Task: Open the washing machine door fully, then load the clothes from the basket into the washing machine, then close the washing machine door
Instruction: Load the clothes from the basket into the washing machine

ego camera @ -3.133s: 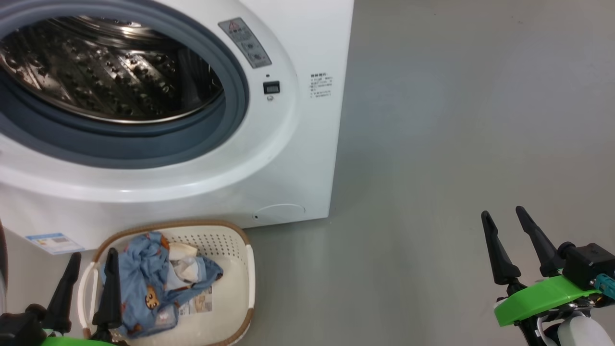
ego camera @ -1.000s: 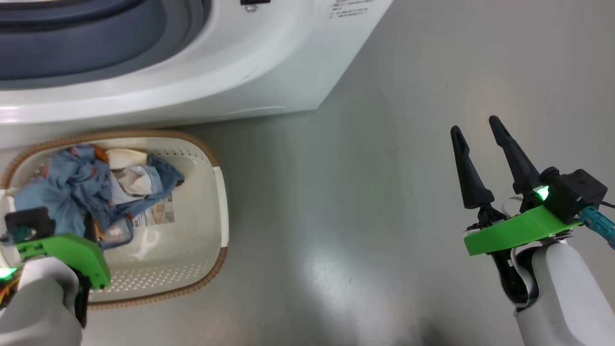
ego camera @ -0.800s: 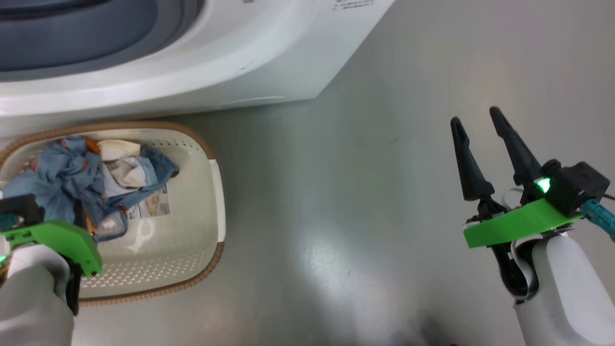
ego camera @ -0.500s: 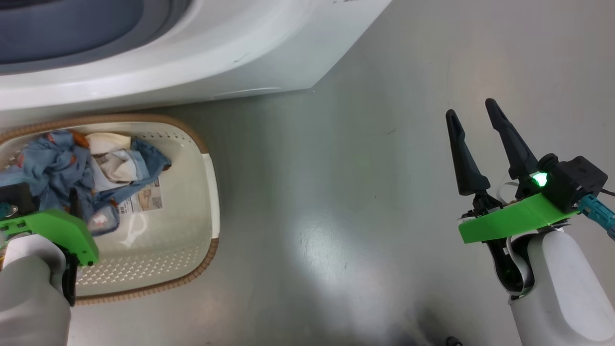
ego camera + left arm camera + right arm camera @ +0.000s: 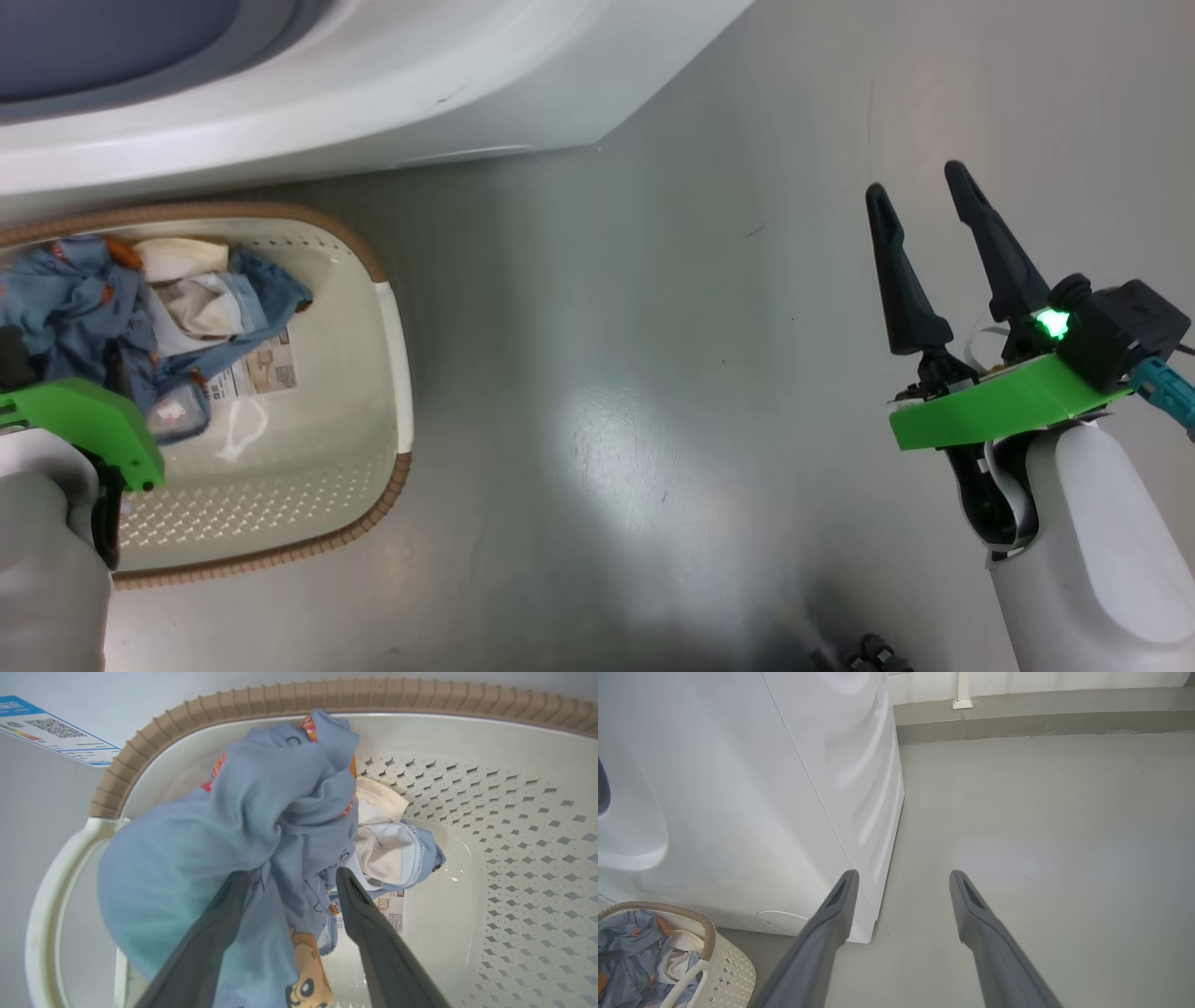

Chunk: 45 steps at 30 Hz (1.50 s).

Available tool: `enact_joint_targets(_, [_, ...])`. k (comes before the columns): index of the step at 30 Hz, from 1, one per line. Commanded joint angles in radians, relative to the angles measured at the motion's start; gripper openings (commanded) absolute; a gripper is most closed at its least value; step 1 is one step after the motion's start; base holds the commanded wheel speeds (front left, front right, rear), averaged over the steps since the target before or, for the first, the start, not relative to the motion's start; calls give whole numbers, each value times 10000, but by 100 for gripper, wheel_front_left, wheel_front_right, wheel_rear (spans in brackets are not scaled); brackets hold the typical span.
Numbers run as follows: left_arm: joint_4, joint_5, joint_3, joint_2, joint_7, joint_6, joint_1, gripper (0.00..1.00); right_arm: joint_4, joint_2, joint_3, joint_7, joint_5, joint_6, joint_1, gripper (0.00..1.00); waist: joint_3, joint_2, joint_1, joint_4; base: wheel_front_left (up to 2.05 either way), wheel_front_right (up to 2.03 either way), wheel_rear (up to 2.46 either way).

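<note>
The cream basket (image 5: pixel 387 355) with a brown rim sits on the floor against the white washing machine (image 5: pixel 373 84). Light blue clothes (image 5: pixel 75 299) with orange bears and some cream cloth lie in its left part. My left gripper (image 5: pixel 290 877) is open and points down into the basket, its fingers straddling a fold of the blue clothes (image 5: pixel 261 826). Its green mount (image 5: pixel 84 420) partly hides the fingers in the head view. My right gripper (image 5: pixel 917 185) is open and empty above bare floor, far right of the basket. The washing machine door is out of view.
The grey floor (image 5: pixel 607 420) stretches right of the machine to a wall base (image 5: pixel 1017 718). The machine's right side (image 5: pixel 859 765) and round low cover (image 5: pixel 782 917) face my right gripper (image 5: pixel 903 875). An energy label (image 5: pixel 51 732) sits left of the basket rim (image 5: pixel 327 700).
The head camera has tilted down and shifted, so machine and basket slide up and left. My left gripper went from pointing forward before the basket to pointing down over the clothes. Both grippers stay open.
</note>
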<state>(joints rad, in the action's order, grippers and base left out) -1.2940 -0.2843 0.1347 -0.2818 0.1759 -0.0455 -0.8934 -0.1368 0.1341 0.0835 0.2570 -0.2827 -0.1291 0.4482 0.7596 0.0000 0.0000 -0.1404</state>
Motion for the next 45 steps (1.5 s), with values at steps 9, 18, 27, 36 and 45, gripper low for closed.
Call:
enact_joint_targets(9, [33,-126,-9,-634,-202,50,-85,0,323,-15,260,48,145,-16,-125,100,207,0,0,-48,0,0,0])
enact_joint_targets(18, [33,-285,12,-551,-81,56,-88,0,280,37,220,48,150,-16,-105,100,33,0,0,66,0,0,0])
enact_joint_targets(27, [36,-675,-170,-103,675,-120,363,0,108,74,138,48,104,-16,-270,100,-904,0,0,413,0,0,0])
enact_joint_targets(36, [1718,-812,-603,249,854,-281,1811,0,-114,182,-17,48,34,-16,-966,100,-2429,0,0,714,0,0,0])
enact_joint_targets(45, [3719,-451,-1329,596,857,-479,3408,0,-312,358,-160,48,-81,-16,-1949,100,-3872,0,0,918,0,0,0])
